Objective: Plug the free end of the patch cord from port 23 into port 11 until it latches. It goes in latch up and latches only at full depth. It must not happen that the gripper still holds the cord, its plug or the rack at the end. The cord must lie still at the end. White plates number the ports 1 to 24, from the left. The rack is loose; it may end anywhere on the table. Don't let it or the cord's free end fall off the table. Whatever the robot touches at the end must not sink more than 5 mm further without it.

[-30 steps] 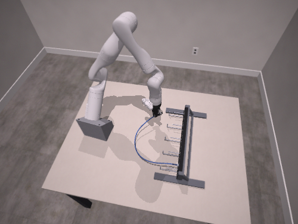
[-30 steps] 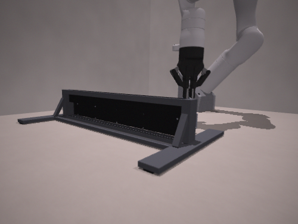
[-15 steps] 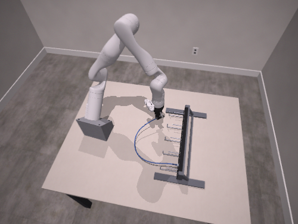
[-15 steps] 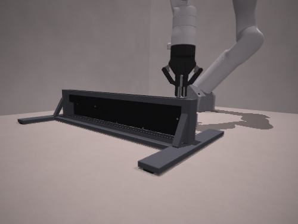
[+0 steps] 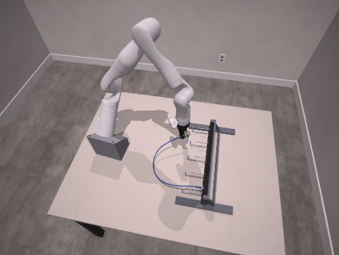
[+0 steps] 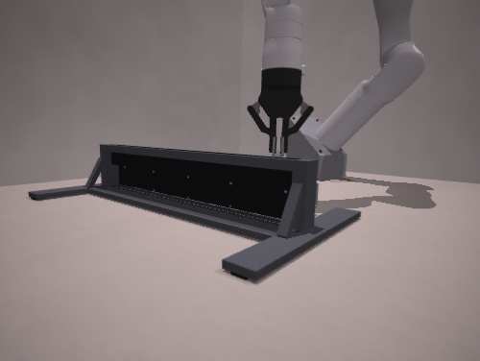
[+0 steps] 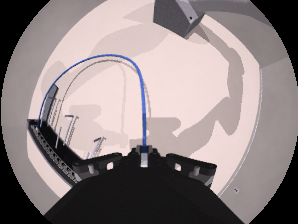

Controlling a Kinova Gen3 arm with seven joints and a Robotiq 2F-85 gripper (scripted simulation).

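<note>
Matte beige table [image 5: 257, 190]; tool [image 7: 144, 157] pinching blue cord [image 5: 155, 167], arced.
</note>
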